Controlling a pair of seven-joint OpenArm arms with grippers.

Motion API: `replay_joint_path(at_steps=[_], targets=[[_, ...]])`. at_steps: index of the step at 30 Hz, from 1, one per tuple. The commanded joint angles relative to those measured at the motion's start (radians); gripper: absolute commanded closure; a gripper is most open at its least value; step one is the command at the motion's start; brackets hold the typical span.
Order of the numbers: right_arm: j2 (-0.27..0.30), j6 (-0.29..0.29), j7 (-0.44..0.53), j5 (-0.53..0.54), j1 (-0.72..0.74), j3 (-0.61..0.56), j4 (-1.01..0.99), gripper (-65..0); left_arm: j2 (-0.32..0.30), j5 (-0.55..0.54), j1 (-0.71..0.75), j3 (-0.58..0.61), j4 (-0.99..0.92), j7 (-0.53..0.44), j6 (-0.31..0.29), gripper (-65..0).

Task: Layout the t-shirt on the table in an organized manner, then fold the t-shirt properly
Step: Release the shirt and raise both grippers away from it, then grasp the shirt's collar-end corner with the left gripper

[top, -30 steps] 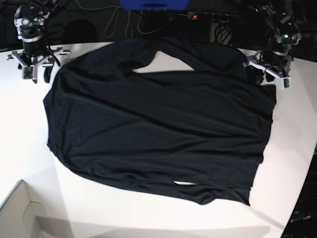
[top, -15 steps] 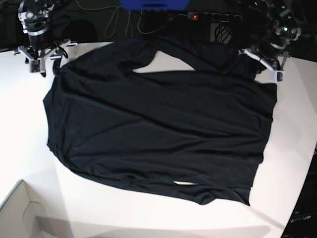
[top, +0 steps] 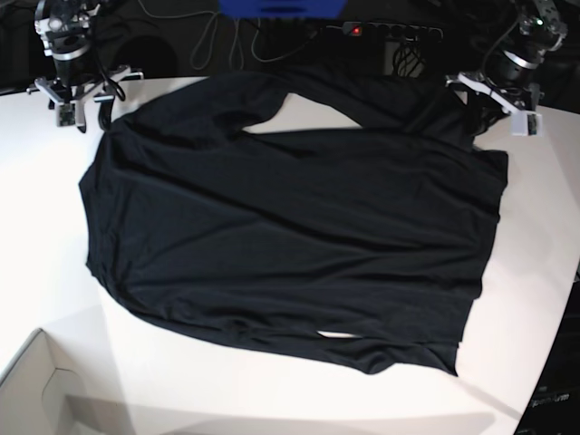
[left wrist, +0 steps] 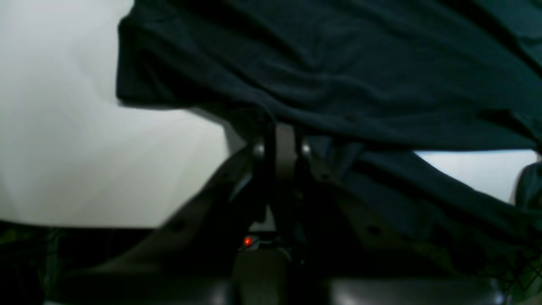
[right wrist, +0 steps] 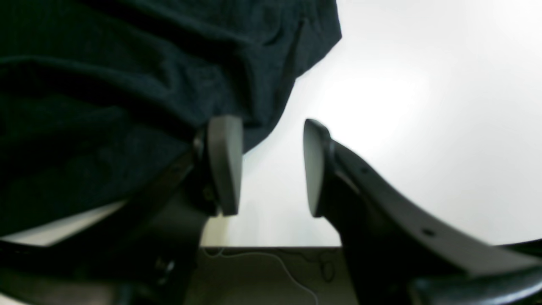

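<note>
You get bright overhead glare on the white counter (top: 36, 208), a black t-shirt (top: 290, 236) swallowing fold detail, and both wrist views soft, dim below, edge-warped.

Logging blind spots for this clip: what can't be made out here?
- Left wrist view: whether the shut left end effector pinches the t-shirt; dark and blurred there.
- Base view: the t-shirt's far edge merges with the dark background.
- Right wrist view: the table glares; the right end effector is open.
</note>
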Motion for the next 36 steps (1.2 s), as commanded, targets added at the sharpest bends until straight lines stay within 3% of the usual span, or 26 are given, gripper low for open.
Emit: replay_joint_path(at_steps=[1, 10, 31, 33, 36], targets=[[0.004, -0.001, 0.022, 0.013, -0.008, -0.005, 0.015, -24.2, -0.007, -0.011, 0.006, -0.012, 0.010, -0.018, -0.003, -0.3], [0.004, -0.001, 0.022, 0.011, -0.014, -0.024, 0.015, -24.2, -0.005, -0.014, 0.000, -0.112, -0.114, -0.017, -0.003, -0.2], [0.004, -0.001, 0.022, 0.011, -0.009, -0.025, 0.015, -24.1, -0.008, -0.008, -0.026, -0.112, -0.160, -0.015, 0.000, -0.6], [0.004, -0.001, 0.022, 0.011, -0.009, -0.025, 0.017, -24.1, -0.008, -0.008, -0.026, -0.112, -0.160, -0.015, 0.003, -3.3], [0.004, -0.001, 0.022, 0.011, -0.009, -0.025, 0.017, -24.1, -0.007, -0.008, -0.028, -0.113, -0.160, -0.015, 0.010, -15.7]])
